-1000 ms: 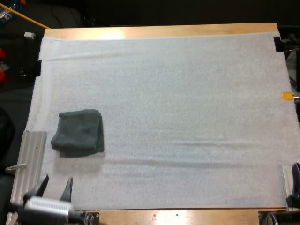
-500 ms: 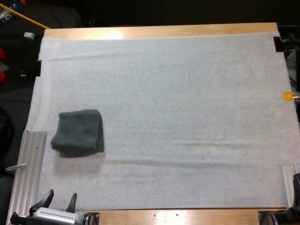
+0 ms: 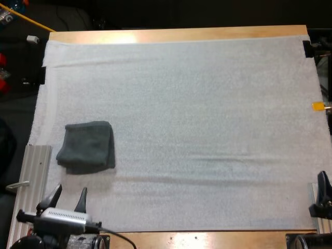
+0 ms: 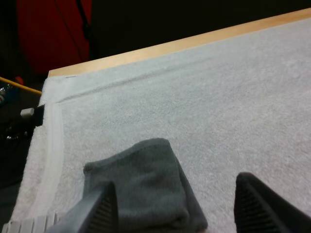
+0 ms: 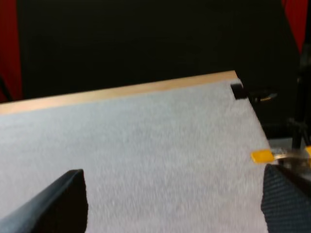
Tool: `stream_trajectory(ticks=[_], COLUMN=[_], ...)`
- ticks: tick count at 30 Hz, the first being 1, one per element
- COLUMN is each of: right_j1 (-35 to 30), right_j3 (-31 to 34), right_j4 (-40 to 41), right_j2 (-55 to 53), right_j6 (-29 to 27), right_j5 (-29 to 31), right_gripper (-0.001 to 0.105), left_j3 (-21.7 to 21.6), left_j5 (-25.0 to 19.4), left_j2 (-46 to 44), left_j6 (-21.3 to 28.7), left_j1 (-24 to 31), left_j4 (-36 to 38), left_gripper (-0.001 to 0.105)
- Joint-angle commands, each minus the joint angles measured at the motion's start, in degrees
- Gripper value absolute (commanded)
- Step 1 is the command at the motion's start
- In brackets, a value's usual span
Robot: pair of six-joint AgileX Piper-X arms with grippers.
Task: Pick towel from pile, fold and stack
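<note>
Your towel [image 3: 87,147] lies folded on the left side of the white mat [image 3: 207,104], straight beyond the left gripper [image 3: 69,195], whose fingers stand apart and empty at the near edge. The right gripper [image 5: 172,171], also spread wide on nothing, sits at the near right corner, well apart from the towel, so your left arm is clearly the nearer. The bundle looks almost square, with no marked long axis, so I'd judge a straight forward reach suits.

Pretty clearly a robotics lab bench: plain wooden table [image 3: 176,34], white mat [image 3: 207,129] spread over it ahead of the left pincer [image 3: 70,189], and a bare metal rail [image 3: 37,166] right beside that pincer.
</note>
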Motion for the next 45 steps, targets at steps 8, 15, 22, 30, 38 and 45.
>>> stream_trajectory(ticks=[8, 15, 22, 30, 38, 45], right_j1=[-0.4, -0.4, -0.4, -0.4, -0.4, -0.4], right_j3=[6.4, 8.8, 8.8, 8.8, 8.8, 8.8], right_j4=[-0.6, 0.9, 0.9, 0.9, 0.9, 0.9], right_j2=[-2.1, -2.1, -2.1, -2.1, -2.1, -2.1], right_j6=[-0.2, -0.2, -0.2, -0.2, -0.2, -0.2], right_j5=[0.2, 0.2, 0.2, 0.2, 0.2, 0.2], right_gripper=[0.071, 0.071, 0.071, 0.071, 0.071, 0.071], left_j3=[6.7, 9.4, 9.4, 9.4, 9.4, 9.4], left_j5=[-0.1, 1.3, 1.2, 1.2, 1.2, 1.2], left_j2=[-7.9, -7.8, -7.8, -7.8, -8.0, -8.0], left_j6=[0.0, 0.0, 0.0, 0.0, 0.0, 0.0], left_j1=[0.0, 0.0, 0.0, 0.0, -2.3, -2.4], left_j4=[-4.3, -4.2, -4.3, -4.3, -4.3, -4.3], left_gripper=[0.051, 0.051, 0.051, 0.051, 0.051, 0.051])
